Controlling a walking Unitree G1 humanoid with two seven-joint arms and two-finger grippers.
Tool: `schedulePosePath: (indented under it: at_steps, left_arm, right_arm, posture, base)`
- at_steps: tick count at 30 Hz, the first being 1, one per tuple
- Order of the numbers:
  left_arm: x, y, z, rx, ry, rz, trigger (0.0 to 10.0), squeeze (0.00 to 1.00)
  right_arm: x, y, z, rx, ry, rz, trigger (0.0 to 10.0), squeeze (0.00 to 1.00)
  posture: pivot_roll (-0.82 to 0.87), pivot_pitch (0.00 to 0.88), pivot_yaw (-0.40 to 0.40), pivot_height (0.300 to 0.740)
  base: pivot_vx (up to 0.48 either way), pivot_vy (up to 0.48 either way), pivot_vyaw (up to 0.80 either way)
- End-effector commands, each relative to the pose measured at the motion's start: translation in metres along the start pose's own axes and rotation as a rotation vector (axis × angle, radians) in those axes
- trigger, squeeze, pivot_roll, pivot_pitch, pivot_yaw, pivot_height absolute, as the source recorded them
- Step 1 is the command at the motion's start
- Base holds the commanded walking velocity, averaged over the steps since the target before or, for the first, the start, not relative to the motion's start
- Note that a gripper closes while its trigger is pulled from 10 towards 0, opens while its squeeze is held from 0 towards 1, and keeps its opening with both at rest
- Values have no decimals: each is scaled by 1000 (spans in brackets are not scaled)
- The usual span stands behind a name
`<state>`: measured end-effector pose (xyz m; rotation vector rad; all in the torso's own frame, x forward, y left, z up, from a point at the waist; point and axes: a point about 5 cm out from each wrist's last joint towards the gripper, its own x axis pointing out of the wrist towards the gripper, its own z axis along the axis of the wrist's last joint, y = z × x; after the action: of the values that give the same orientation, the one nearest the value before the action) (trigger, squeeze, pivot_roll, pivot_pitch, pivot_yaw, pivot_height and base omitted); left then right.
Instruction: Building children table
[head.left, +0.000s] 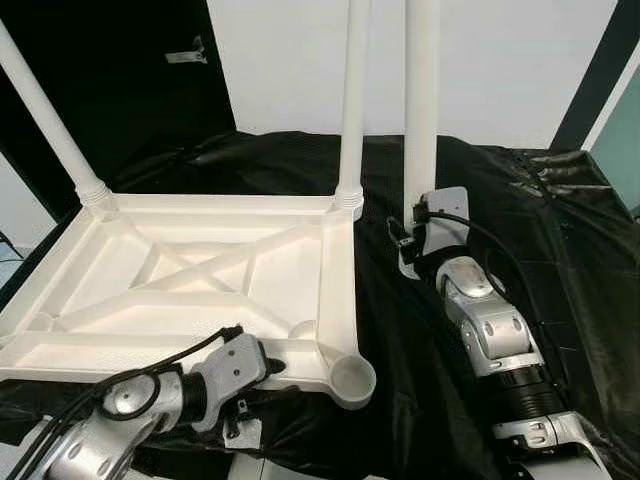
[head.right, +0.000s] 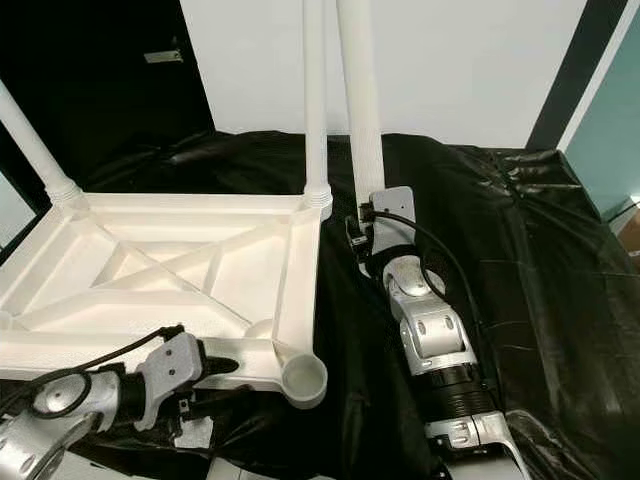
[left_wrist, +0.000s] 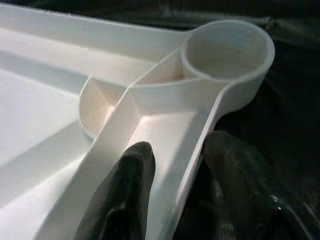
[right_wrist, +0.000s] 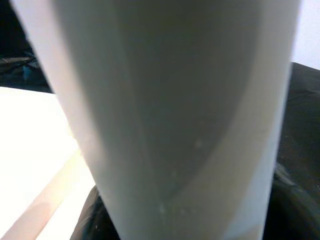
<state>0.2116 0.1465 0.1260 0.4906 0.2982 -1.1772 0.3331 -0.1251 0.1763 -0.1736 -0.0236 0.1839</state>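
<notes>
The white table top (head.left: 338, 290) lies upside down on black cloth. Two white legs (head.left: 352, 100) (head.left: 50, 120) stand screwed into its far corners. The near right corner has an empty round socket (head.left: 350, 378) (left_wrist: 227, 50). My left gripper (head.left: 265, 368) (left_wrist: 180, 170) is open astride the near rim beside that socket, one finger (left_wrist: 125, 195) inside the rim wall and the other outside. To the right of the top, my right gripper (head.left: 410, 245) is shut on the lower end of a third white leg (head.left: 422, 100) (right_wrist: 175, 100), held upright close to the far right corner.
Crumpled black cloth (head.left: 560, 260) covers the work surface and spreads out to the right of my right arm. A white wall (head.left: 500, 60) rises behind, with a dark panel (head.left: 130, 70) at the back left.
</notes>
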Motion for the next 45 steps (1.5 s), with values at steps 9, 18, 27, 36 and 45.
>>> schedulePosePath:
  at_steps: [9,18,27,36,45]
  left_arm:
    - [11,9,-5,58,63,97,2353,0]
    - [23,11,-5,69,65,116,6863,0]
    - [52,20,8,-10,-9,249,10000,0]
    - [77,44,3,-56,95,461,10000,0]
    - [82,66,3,-70,141,620,10000,0]
  right_arm:
    - [3,2,6,-9,-32,-3,10000,0]
    - [2,6,7,9,-40,14,10000,0]
    - [-1,21,15,75,-93,88,10000,0]
    - [-8,28,18,36,-152,143,10000,0]
    - [-13,32,13,48,-143,163,10000,0]
  posture:
    - [-5,0,2,740]
    - [-5,0,5,740]
    - [-13,0,13,740]
    - [-31,0,28,740]
    - [-42,0,35,740]
  base:
    - [0,0,0]
    - [0,0,0]
    - [0,0,0]
    - [0,0,0]
    - [0,0,0]
